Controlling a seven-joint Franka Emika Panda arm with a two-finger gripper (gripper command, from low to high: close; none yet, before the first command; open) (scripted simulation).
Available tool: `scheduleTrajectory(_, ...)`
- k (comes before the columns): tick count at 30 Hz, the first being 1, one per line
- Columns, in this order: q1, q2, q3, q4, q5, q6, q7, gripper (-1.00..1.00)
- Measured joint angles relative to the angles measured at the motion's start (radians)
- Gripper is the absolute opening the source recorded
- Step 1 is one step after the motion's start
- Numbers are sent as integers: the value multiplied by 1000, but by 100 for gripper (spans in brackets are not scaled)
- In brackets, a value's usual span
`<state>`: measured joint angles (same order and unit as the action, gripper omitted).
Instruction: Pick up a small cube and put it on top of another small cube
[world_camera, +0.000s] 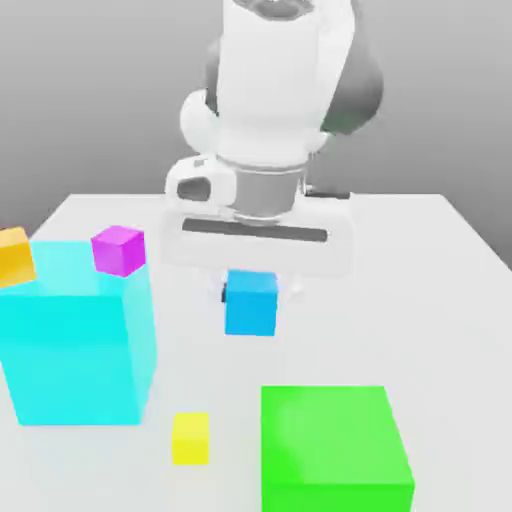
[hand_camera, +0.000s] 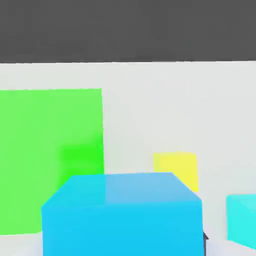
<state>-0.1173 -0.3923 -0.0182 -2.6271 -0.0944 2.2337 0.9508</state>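
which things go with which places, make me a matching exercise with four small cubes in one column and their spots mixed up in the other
Things
1. blue cube
2. yellow cube
3. magenta cube
4. orange cube

Places
A. on the big cyan block, at the exterior view's far left edge
B. held in the gripper
C. on the table, between the big cyan block and the big green block in the exterior view
D. at the exterior view's right end of the big cyan block's top

Pairs: 1-B, 2-C, 3-D, 4-A
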Motion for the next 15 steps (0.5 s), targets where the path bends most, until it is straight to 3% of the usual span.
scheduleTrajectory(7, -218, -256, -115, 7, -1, -259, 150, -100)
scheduleTrajectory(11, -256, -250, -139, -78, -7, -166, 170, -100)
scheduleTrajectory(12, -258, -238, -142, -104, -9, -129, 171, 100)
scheduleTrajectory(15, -258, -238, -142, -104, -9, -129, 171, 100)
